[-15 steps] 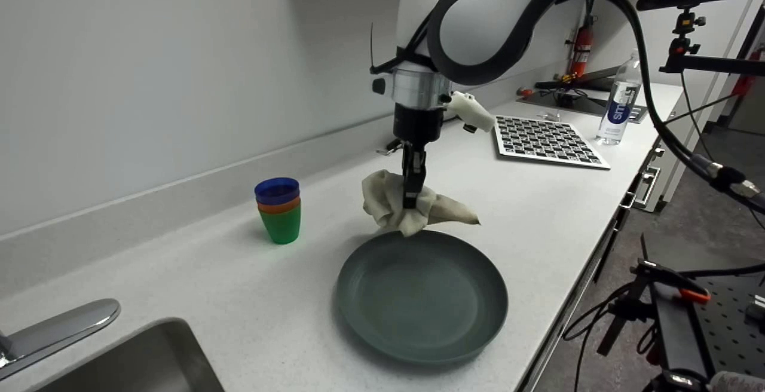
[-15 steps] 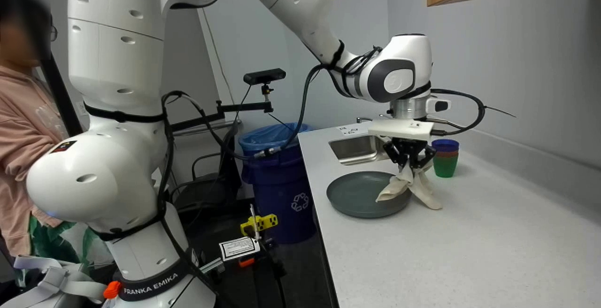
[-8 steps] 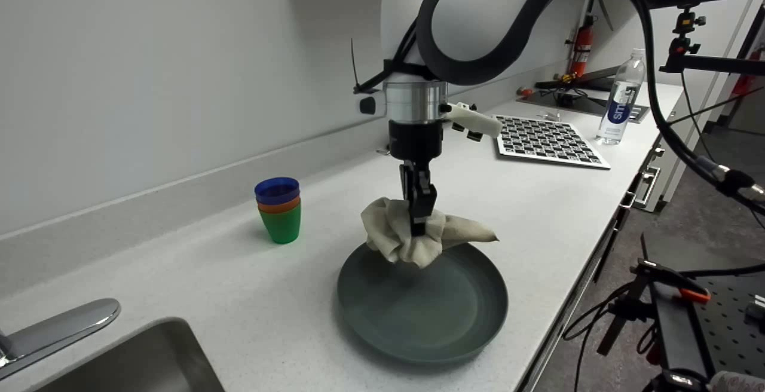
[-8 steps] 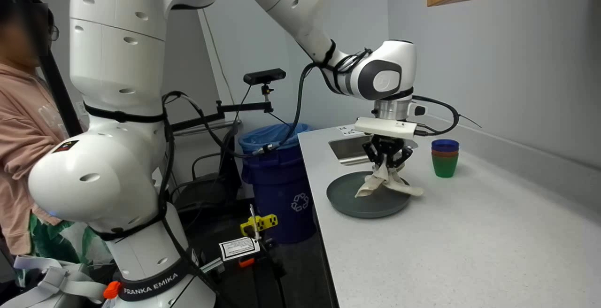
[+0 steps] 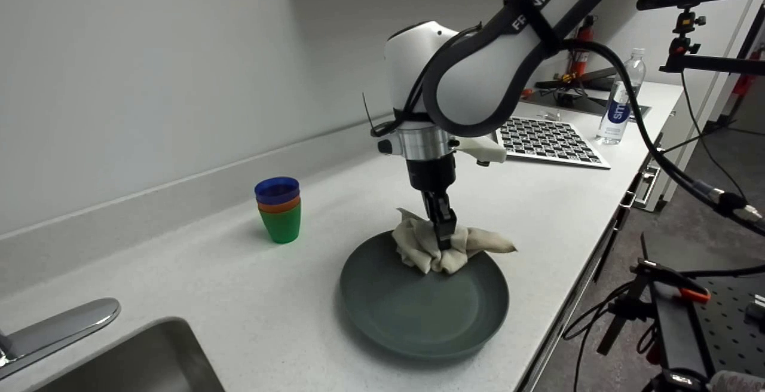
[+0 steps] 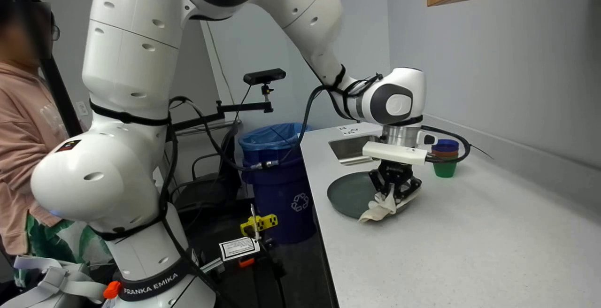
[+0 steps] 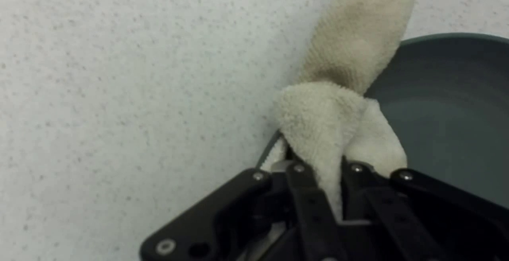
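Presently grips a beige cloth [image 5: 418,242] between the two black fingers [image 7: 354,193], brought close together, with a fold of the fabric pinched in the middle. Leans with a slight tilt over the rim of a dark green plate [image 5: 425,320]. Holds the cloth across this rim: partly above the inside of the plate, and partly out over the table [image 5: 299,296], with one end reaching beyond the edge. Not certain from these views whether pressing on the plate or only hanging low. See also, on the same table, a stack of nested cups [image 5: 279,213], blue, orange and green from top to bottom, upright and apart from the plate. Find at the near side of an exterior view a sink [image 5: 167,344] with a metal tap [image 5: 66,331]. Notice farther back a patterned board [image 5: 550,141] in black and white, and near it an upright clear bottle [image 5: 614,114]. See beyond the table, in an exterior view, a blue bin [image 6: 277,186] with a recycling sign.
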Motion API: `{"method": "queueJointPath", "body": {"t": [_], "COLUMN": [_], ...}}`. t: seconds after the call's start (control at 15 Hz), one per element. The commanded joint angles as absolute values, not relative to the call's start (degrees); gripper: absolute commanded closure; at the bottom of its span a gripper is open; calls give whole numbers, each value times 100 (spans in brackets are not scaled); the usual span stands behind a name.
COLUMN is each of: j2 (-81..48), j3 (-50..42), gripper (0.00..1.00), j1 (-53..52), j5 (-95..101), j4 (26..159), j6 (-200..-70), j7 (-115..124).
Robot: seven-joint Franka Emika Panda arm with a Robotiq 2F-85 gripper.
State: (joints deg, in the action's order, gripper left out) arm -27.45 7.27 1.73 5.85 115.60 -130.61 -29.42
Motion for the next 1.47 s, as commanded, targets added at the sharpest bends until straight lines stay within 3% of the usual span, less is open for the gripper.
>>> {"method": "queueJointPath", "body": {"t": [0.0,0.6,1.4], "j2": [-3046,-2792,-2502], "j3": [393,26,495], "gripper": [96,96,96], "j1": [120,70,156], "j5": [961,1487,1120], "j4": [11352,11553,11479], "j6": [-12907,-12810,-11388], "j7": [-2637,-2212,-2638]}}
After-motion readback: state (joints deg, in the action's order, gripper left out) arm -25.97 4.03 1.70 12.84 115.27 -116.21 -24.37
